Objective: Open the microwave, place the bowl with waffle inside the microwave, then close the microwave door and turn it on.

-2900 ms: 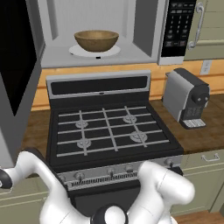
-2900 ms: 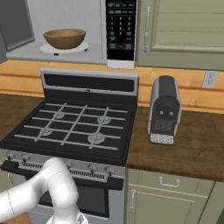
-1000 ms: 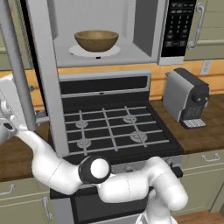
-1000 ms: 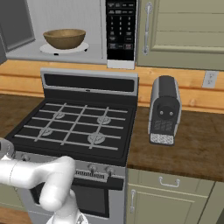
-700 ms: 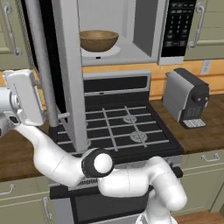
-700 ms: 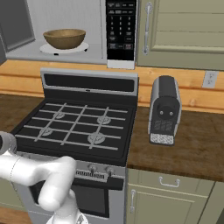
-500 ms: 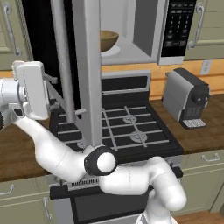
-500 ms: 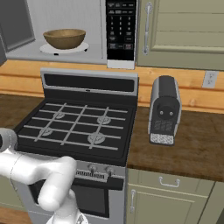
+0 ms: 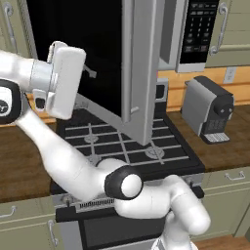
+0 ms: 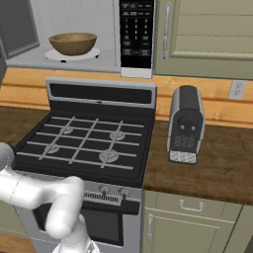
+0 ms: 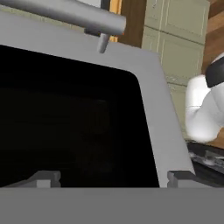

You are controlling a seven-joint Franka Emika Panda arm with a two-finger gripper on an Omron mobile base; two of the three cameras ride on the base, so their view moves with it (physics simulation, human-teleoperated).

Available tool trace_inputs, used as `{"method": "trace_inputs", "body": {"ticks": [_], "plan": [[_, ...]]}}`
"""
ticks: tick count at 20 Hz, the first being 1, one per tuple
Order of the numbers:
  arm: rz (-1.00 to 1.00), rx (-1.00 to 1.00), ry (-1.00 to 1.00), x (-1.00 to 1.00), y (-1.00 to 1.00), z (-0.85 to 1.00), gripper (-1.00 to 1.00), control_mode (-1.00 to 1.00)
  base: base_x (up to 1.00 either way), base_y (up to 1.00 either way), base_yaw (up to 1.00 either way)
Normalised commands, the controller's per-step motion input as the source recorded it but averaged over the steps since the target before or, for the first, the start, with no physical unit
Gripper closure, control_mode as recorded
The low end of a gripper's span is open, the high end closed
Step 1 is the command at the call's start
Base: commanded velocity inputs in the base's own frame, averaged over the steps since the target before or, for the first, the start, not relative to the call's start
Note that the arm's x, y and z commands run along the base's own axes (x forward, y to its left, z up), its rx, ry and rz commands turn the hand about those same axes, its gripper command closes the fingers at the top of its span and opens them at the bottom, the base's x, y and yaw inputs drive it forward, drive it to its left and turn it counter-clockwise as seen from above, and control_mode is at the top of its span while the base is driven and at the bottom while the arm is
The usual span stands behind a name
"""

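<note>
The microwave door (image 9: 139, 73) stands partly swung out over the stove, its black glass (image 11: 74, 122) facing my hand and its silver handle (image 11: 65, 13) along the far edge. My gripper (image 9: 89, 73) is at the glass on the door's outer face, open, with both fingertips (image 11: 43, 177) wide apart and nothing between them. In the right base view the microwave (image 10: 74, 15) shows its light interior, with the brown bowl (image 10: 72, 43) on the white turntable (image 10: 94, 52). The waffle is hidden inside the bowl. The black button panel (image 10: 136, 34) is on the right.
A black-topped gas stove (image 10: 84, 143) sits directly below the microwave. A grey coffee machine (image 10: 186, 123) stands on the wooden counter (image 10: 217, 168) to the right. Cabinet doors (image 10: 207, 34) hang right of the microwave. My arm (image 9: 63, 156) curves up across the stove's front left.
The microwave door has swung from wide open at the left to about half shut. My hand has moved right with it, staying at its outer glass.
</note>
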Motion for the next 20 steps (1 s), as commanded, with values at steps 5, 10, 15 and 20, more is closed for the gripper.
{"method": "trace_inputs", "body": {"ticks": [5, 10, 15, 20], "plan": [[0.14, 0.21, -0.15, 0.00, -0.74, 0.00, -1.00, -1.00, 0.00, 0.00, 0.00], [0.17, 0.17, -0.14, 0.00, -0.71, -0.05, -1.00, -1.00, 0.00, 0.00, 0.00], [0.16, 0.12, -0.21, 0.00, -0.60, -0.15, -1.00, -1.00, 0.00, 0.00, 0.00], [0.15, 0.07, -0.27, 0.12, -0.42, -0.14, -1.00, -1.00, 0.00, 0.00, 0.00]]}}
